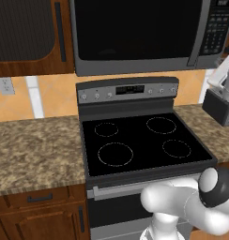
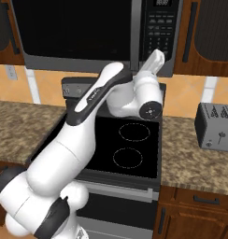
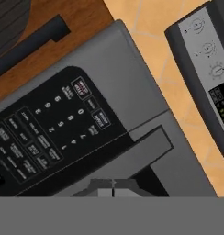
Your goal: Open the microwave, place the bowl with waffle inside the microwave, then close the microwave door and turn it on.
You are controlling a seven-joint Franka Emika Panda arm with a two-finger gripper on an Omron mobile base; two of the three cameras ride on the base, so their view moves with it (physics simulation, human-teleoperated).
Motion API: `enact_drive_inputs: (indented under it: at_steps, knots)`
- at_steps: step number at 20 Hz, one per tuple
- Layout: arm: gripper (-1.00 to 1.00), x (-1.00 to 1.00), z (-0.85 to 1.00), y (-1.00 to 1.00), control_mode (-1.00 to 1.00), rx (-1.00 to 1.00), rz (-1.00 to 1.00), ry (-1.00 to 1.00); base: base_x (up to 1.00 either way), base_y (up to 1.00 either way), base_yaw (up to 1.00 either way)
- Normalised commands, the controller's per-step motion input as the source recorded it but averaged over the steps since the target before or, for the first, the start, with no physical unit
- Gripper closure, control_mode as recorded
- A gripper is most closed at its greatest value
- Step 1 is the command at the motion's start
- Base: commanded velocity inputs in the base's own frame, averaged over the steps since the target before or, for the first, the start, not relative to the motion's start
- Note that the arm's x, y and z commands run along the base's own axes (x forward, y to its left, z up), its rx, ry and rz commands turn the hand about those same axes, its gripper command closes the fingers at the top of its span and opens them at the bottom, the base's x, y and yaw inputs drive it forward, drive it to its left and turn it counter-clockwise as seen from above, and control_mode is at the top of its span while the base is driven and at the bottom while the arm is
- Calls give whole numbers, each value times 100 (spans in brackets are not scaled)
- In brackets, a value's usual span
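Observation:
The microwave (image 1: 135,33) hangs over the stove, and the microwave door (image 2: 78,32) is closed. Its vertical bar handle (image 2: 136,32) runs beside the black keypad (image 2: 160,28). My arm reaches up to the microwave's lower right corner, with the white hand (image 2: 153,63) just in front of the handle's lower end. In the hand view the gripper (image 3: 113,190) is shut and empty, its tips together a short way off the handle (image 3: 132,156), with the keypad (image 3: 49,128) to the upper left. The bowl and the waffle are out of view.
A black-topped stove (image 1: 140,140) sits below, with its control panel (image 3: 205,59) behind. A grey toaster (image 2: 214,125) stands on the right granite counter (image 2: 190,158). Wooden cabinets (image 1: 27,33) flank the microwave. The left counter (image 1: 36,150) runs along the wall.

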Motion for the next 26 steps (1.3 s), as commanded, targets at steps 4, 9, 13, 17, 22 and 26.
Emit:
enact_drive_inputs:
  at_steps: [4,9,13,17,22,26]
  knots:
    - [100,21,9,-14,-100,4,0,1,0,0,0]
    - [100,25,0,-2,-100,0,0,2,0,0,0]
    - [100,28,0,-5,-100,0,0,0,0,0,0]
    - [100,22,0,-16,-100,0,0,0,0,0,0]
    - [100,20,0,-16,-100,0,0,0,0,0,0]
    - [100,25,0,-5,-100,0,0,0,0,0,0]
